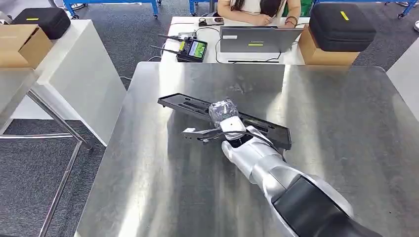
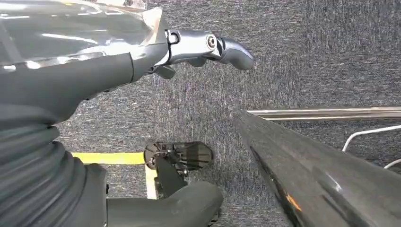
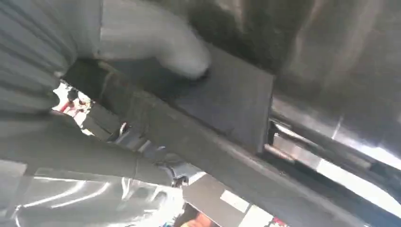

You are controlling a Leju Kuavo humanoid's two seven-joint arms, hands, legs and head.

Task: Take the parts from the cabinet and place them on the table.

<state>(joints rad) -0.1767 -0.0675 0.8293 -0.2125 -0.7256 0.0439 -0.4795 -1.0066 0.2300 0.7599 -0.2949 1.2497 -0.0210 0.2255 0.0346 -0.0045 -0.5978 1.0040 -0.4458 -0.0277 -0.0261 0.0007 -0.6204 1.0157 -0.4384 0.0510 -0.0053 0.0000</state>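
Note:
A long flat black part [image 1: 183,104] lies slantwise across the middle of the steel table [image 1: 336,128]. My right hand [image 1: 225,117] reaches in over it from the near right and is open about midway along it. In the right wrist view my open thumb [image 3: 156,45] shows in front of the part's dark flat face [image 3: 227,104], right above the shiny tabletop. Whether the part rests fully on the table I cannot tell. My left hand [image 2: 71,94] hangs over grey carpet, its fingers [image 2: 213,47] and thumb apart with nothing between them.
Beyond the steel table, a person sits at a white desk with a laptop [image 1: 257,39] and a remote controller [image 1: 192,48]. A black case on a cardboard box [image 1: 341,27] stands far right. A white table [image 1: 84,64] and another box [image 1: 20,44] stand left.

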